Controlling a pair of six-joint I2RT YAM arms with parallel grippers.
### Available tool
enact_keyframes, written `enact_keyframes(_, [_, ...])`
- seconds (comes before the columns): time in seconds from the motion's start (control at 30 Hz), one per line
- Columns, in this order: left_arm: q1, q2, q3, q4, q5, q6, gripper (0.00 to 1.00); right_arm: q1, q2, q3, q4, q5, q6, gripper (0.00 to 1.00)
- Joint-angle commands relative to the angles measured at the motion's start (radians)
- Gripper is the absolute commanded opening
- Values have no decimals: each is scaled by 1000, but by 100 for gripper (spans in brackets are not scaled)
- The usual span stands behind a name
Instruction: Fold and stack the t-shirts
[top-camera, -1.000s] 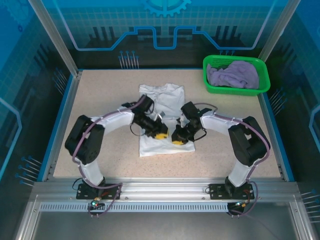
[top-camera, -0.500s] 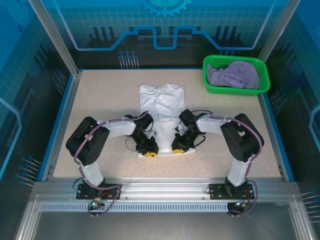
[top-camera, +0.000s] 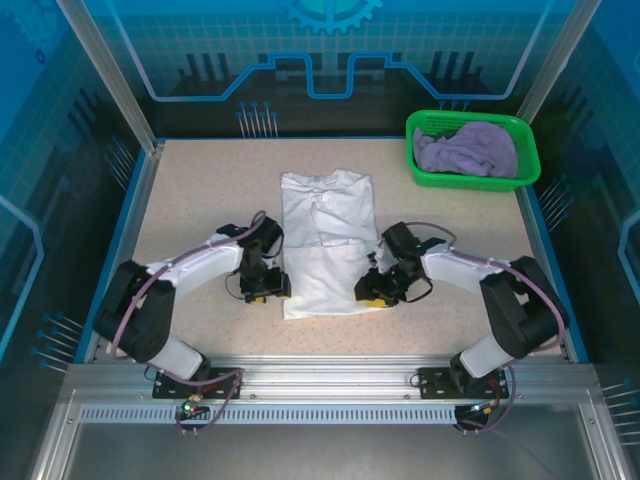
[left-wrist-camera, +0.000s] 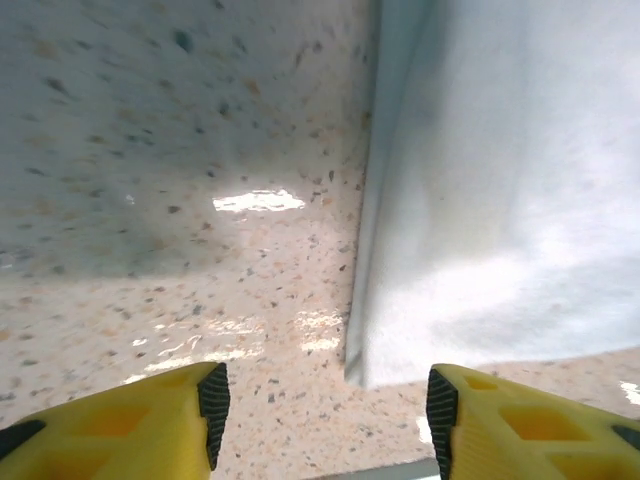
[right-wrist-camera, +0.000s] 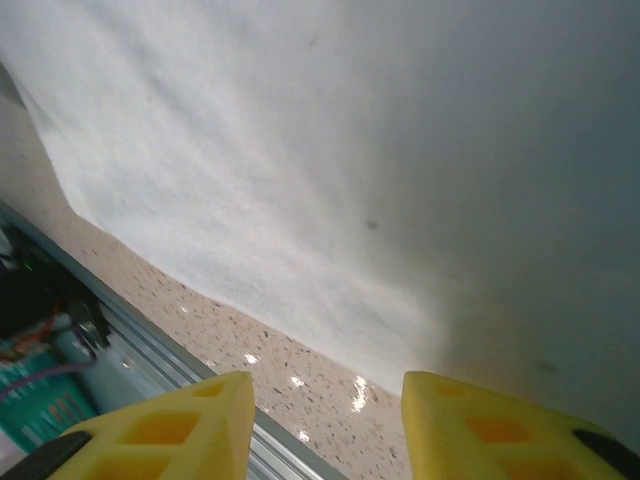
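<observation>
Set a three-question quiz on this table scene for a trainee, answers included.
1. True or false: the lavender t-shirt lies crumpled in the green basket.
2. The left gripper is: A) shut on a sleeve; B) open and empty, beside the near left corner of the white t-shirt; C) inside the basket.
3. Fill in: the right gripper stands ____ at the near right corner of the white t-shirt, holding nothing.
Key: 1 true; 2 B; 3 open.
</observation>
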Motion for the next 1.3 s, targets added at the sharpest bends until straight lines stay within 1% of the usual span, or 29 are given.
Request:
enact_keyframes(0.0, [65, -70, -69, -1, 144, -40, 58, -127, -109, -52, -55, -35, 21, 47])
enact_keyframes(0.1, [103, -95, -151, 91, 365, -78, 58, -230, -181, -81, -133, -39, -28, 48])
enact_keyframes(0.2, [103, -79, -195, 144, 498, -99, 58, -299, -191, -123, -174, -23, -46, 49])
enact_keyframes(0.3, [103, -28, -252, 238, 611, -155, 55, -302, -153, -152, -152, -36, -40, 49])
enact_keyframes(0.33, [102, -18, -267, 263, 624, -170, 53, -293, -139, -156, -139, -39, -32, 49])
enact_keyframes(0.53, [104, 5, -291, 273, 584, -185, 53, -206, -79, -130, -101, -4, -15, 48])
enact_keyframes(0.63, [102, 45, -289, 306, 583, -189, 51, -186, -38, -126, -88, 21, -5, 46])
enact_keyframes(0.7, [103, 66, -288, 321, 574, -192, 47, -184, -20, -126, -85, 32, -2, 45])
enact_keyframes(0.97, [102, 105, -236, 296, 496, -164, 42, -184, 2, -107, -76, 54, 9, 42])
enact_keyframes(1.03, [102, 112, -226, 294, 485, -159, 41, -184, 11, -97, -79, 56, 9, 41])
enact_keyframes(1.13, [102, 124, -202, 288, 474, -150, 39, -183, 22, -85, -91, 76, 9, 35])
enact_keyframes(1.27, [100, 130, -172, 262, 451, -134, 37, -181, 4, -78, -90, 86, 17, 35])
